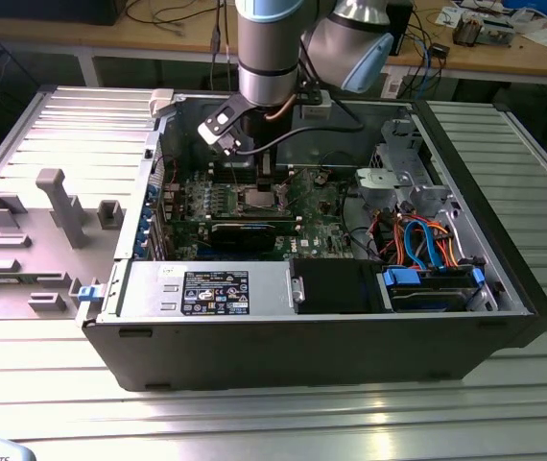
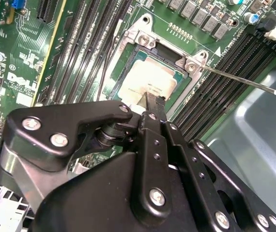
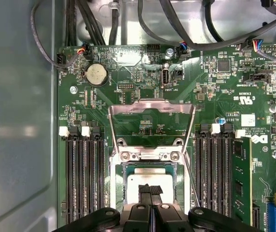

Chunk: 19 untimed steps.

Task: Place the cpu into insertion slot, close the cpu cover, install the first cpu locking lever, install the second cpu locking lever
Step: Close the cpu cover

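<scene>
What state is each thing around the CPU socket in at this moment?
cpu: lying flat in the socket, uncovered.
cpu cover: open, tipped back over the board.
locking lever: unlatched, rod sticking out free.
gripper: shut, tips over the cpu; contact cannot be told.
computer case: side open, board exposed.

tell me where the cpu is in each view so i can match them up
Exterior view: the cpu lies mid-way along the green board, directly under the arm.
First wrist view: the cpu sits in the socket between two banks of memory slots, by the hinge of the raised cpu cover.
Second wrist view: the cpu is just beyond the claw.
Shared landmark: the claw, right over the cpu.
</scene>
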Available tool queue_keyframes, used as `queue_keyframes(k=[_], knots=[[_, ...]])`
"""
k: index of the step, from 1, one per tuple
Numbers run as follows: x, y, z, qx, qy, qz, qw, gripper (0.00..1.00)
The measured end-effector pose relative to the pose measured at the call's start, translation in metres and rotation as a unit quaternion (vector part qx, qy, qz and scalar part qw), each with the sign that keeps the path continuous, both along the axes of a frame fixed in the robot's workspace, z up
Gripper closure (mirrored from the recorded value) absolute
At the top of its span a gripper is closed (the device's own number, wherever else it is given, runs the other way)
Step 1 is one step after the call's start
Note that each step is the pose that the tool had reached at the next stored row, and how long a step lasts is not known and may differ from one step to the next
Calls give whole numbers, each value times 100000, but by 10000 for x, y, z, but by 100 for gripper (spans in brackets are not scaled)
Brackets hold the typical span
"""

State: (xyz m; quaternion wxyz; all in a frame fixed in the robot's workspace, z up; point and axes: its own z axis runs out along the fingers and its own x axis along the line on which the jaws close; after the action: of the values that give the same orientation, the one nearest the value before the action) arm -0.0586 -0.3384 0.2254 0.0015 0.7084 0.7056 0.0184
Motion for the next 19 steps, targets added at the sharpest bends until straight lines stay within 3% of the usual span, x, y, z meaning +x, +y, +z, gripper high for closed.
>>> queue_keyframes(k=[13, 17, 18, 19], knots=[[0, 0, 187, -75, 3, 5, 100000, 89], [0, 0, 207, -86, -28, 4, 100000, 89], [17, 0, 208, -113, 452, -6, 99999, 89], [24, 0, 208, -108, 636, 0, 99998, 89]])
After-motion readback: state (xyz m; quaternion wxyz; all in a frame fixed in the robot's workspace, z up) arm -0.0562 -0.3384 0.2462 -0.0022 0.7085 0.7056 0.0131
